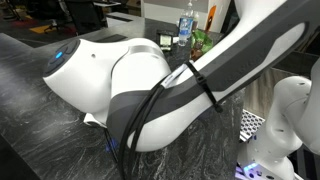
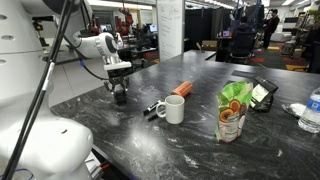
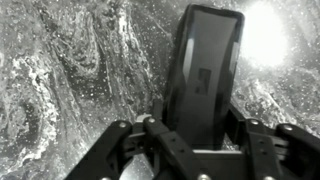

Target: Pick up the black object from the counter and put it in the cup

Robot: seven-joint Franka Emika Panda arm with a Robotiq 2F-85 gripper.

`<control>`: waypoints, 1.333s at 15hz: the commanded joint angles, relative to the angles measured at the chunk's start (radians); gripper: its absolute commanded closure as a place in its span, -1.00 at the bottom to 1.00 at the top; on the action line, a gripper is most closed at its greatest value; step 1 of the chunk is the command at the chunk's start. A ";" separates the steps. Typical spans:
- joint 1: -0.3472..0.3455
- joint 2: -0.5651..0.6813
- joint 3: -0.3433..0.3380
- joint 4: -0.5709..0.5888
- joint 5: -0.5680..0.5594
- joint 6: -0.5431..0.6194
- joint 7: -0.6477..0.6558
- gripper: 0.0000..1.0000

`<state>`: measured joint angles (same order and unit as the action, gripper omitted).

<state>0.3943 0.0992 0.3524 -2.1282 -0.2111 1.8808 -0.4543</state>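
Observation:
The black object (image 3: 208, 70) is a flat glossy black bar, seen large in the wrist view between my two fingers. My gripper (image 3: 198, 125) is still open around its near end, with the fingers not yet gripping it. In an exterior view my gripper (image 2: 120, 92) hangs low over the counter (image 2: 130, 140) at its far left, and the black object (image 2: 120, 98) points down from it, close to the surface. The white cup (image 2: 174, 109) stands upright mid-counter, well to the right of my gripper. The arm hides the gripper and the cup in an exterior view.
An orange can (image 2: 181, 90) lies behind the cup and a thin marker pen (image 2: 152, 108) lies to its left. A green snack bag (image 2: 233, 110) and a clear bottle (image 2: 311, 110) stand further right. The robot's white arm (image 1: 255, 163) fills an exterior view.

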 commanded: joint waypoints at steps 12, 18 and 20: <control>-0.079 -0.166 -0.044 -0.071 -0.009 0.200 -0.079 0.45; -0.103 -0.362 -0.129 -0.180 0.013 0.478 -0.128 0.45; -0.106 -0.430 -0.171 -0.228 0.029 0.557 -0.128 0.45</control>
<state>0.3024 -0.2135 0.2255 -2.2513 -0.2158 2.3212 -0.5494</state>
